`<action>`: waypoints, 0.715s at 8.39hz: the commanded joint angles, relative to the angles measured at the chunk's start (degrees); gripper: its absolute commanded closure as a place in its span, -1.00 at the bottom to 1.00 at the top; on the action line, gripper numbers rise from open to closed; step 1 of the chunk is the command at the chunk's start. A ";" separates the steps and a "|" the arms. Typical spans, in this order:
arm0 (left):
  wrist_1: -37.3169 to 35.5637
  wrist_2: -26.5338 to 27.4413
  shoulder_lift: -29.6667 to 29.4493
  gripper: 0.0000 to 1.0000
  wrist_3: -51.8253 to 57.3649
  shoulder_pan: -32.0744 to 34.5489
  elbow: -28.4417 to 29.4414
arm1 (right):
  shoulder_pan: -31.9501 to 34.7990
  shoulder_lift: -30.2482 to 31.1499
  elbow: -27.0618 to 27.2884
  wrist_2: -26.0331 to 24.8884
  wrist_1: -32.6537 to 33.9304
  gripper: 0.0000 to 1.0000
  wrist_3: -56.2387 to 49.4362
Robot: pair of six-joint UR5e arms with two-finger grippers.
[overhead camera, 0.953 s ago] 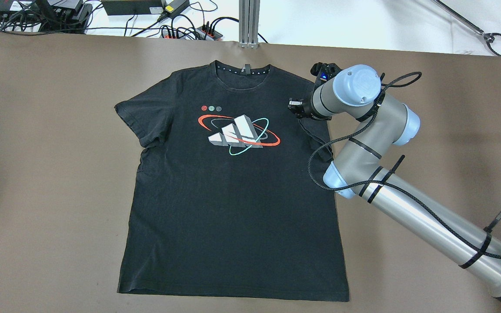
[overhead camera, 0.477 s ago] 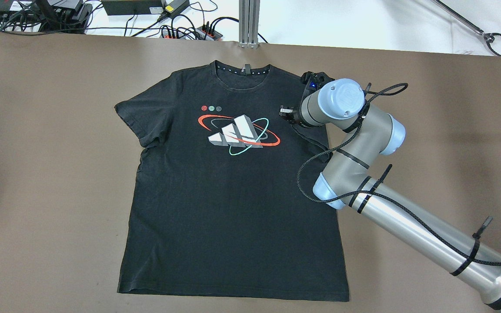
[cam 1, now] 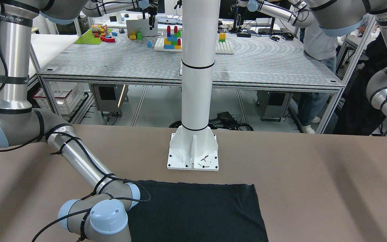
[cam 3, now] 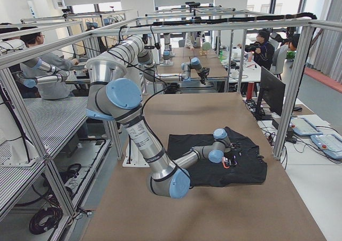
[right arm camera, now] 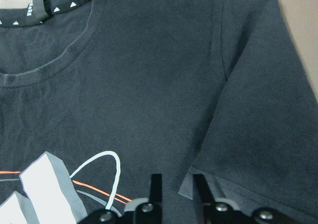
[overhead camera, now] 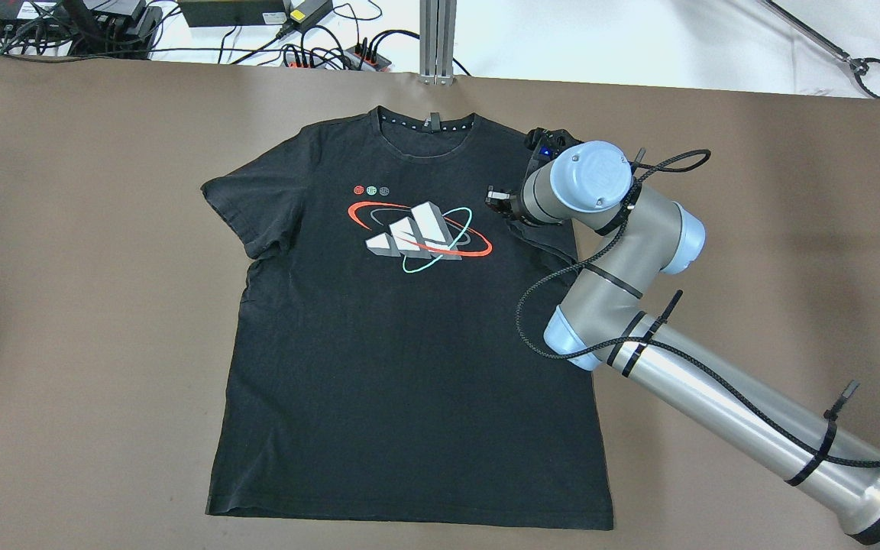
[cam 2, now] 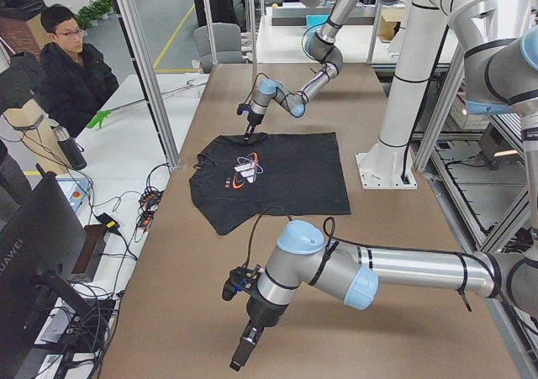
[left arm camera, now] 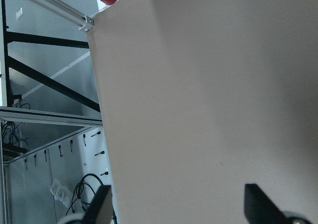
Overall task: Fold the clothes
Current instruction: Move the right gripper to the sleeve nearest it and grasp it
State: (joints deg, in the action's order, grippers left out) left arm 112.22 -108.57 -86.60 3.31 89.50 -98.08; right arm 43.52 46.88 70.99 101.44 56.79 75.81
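The clothes [overhead camera: 409,367] are one black T-shirt with a printed logo, lying face up and flat on the brown table cloth [overhead camera: 66,305]. My right gripper [overhead camera: 495,200] is low over its right chest, beside the logo. In the right wrist view the jaws stand narrow, and my right gripper [right arm camera: 177,184] has just let go of the corner of the right sleeve's hem [right arm camera: 185,188]. My left gripper [left arm camera: 174,206] is open and holds nothing, off to the left over bare cloth near the table's end [cam 2: 241,358]. The front-facing view shows only the shirt's bottom part [cam 1: 197,211].
A white pillar on a base plate [cam 1: 192,158] stands on the robot's side of the shirt. An aluminium post [overhead camera: 438,38] and power strips with cables [overhead camera: 318,53] line the far edge. A person [cam 2: 71,68] sits past the table's far side.
My right arm has moved left and a little toward the robot across the shirt. The sleeve's hem line has shifted the same way with the gripper. The shirt's body has not moved.
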 commanded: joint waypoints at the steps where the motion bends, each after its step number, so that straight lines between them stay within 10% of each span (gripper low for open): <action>1: -0.07 -10.75 -4.60 -0.86 -9.67 -6.41 0.43 | -0.01 0.31 1.60 0.08 0.25 -0.89 0.74; 6: 0.45 -16.93 -27.44 -0.45 -30.97 -23.66 16.39 | -2.56 4.18 6.80 0.25 0.61 -0.89 0.74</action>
State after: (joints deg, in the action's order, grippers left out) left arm 112.29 -123.77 -104.80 -21.01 70.95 -89.80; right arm 41.41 50.48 76.91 101.70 57.34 76.55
